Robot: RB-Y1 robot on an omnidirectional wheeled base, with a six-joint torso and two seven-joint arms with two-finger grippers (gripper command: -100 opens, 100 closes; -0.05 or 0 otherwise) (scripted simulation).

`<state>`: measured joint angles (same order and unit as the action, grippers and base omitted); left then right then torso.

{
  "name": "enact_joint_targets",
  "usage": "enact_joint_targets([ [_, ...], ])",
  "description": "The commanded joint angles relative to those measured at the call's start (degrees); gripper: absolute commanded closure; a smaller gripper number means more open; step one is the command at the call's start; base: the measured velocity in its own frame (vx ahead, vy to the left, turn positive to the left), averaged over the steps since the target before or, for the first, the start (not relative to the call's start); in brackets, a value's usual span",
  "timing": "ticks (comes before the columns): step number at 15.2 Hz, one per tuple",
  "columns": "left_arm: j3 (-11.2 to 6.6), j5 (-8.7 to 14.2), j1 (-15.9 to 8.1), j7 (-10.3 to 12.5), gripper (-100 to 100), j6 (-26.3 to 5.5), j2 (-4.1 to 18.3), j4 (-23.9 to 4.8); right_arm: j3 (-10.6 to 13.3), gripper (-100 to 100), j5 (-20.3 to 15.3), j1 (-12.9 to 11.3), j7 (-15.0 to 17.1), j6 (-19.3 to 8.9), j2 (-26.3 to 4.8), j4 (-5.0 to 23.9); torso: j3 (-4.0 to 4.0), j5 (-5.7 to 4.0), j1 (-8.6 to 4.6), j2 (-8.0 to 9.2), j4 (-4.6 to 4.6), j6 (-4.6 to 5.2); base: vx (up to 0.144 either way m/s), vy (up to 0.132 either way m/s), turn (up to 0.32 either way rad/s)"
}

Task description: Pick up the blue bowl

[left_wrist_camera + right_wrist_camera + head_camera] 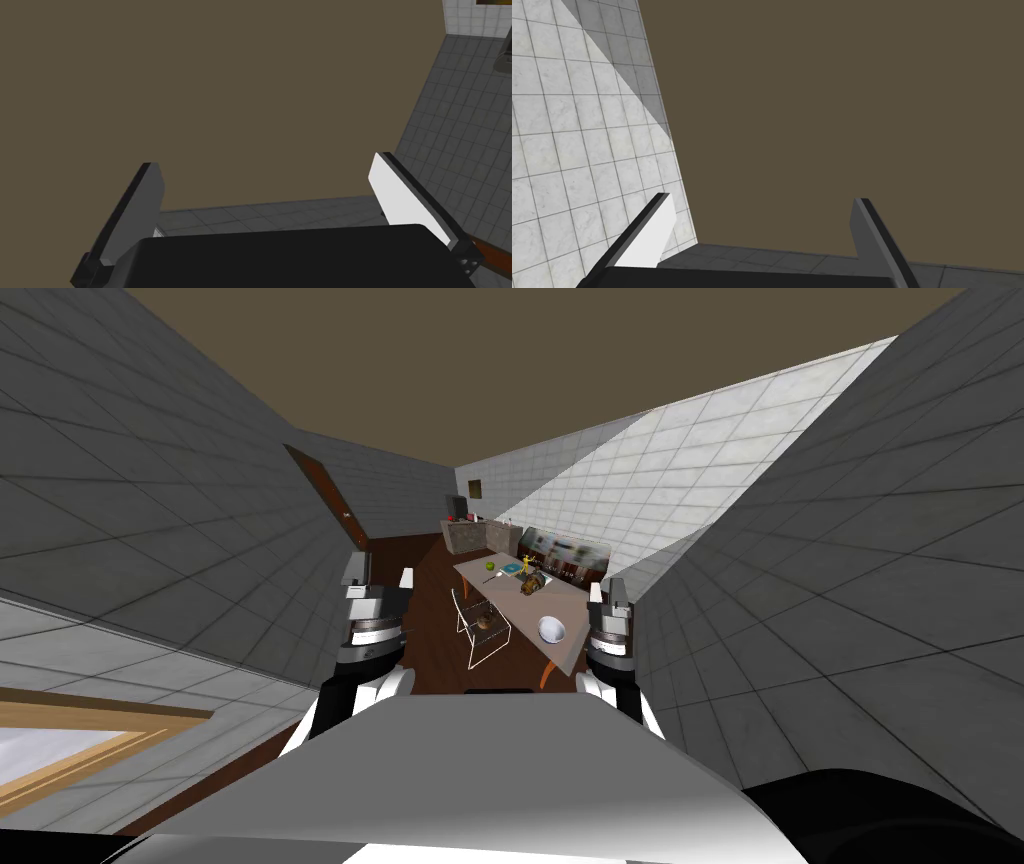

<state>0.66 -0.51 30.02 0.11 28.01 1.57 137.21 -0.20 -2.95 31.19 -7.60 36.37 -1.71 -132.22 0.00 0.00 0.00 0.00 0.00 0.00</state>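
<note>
Well, both arms are up in front of me, well short of the table (530, 606). My left hand (266, 160) is released, fingers spread with nothing between them; the right hand (763, 197) is just the same. The bowl (552, 630) looks pale, nearly white, and sits at the table's near end, toward its left edge, apart from everything else. Farther along the top I see a brown lump (533, 582) near the middle and a green apple (490, 566) by the left edge. A wire chair (480, 633) stands against the table's left edge.
</note>
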Motion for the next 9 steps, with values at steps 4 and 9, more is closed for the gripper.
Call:
enact_joint_targets([
  [4,0.00,0.0,0.0,0.0,0,0.0,0.0,0.0,0.7,-100,-1.1,-0.9,-1.0,0.3,-5.6,4.4,-0.03,0.00,0.01,-0.06,-0.01,-0.01,0.013,0.009,0.040],
  [9,0.00,0.0,0.0,0.0,0,0.0,0.0,0.0,1.3,-100,-2.1,-1.7,-1.8,0.4,-8.7,8.2,-0.08,0.01,0.03,-0.15,-0.03,-0.01,0.026,0.013,0.047],
])
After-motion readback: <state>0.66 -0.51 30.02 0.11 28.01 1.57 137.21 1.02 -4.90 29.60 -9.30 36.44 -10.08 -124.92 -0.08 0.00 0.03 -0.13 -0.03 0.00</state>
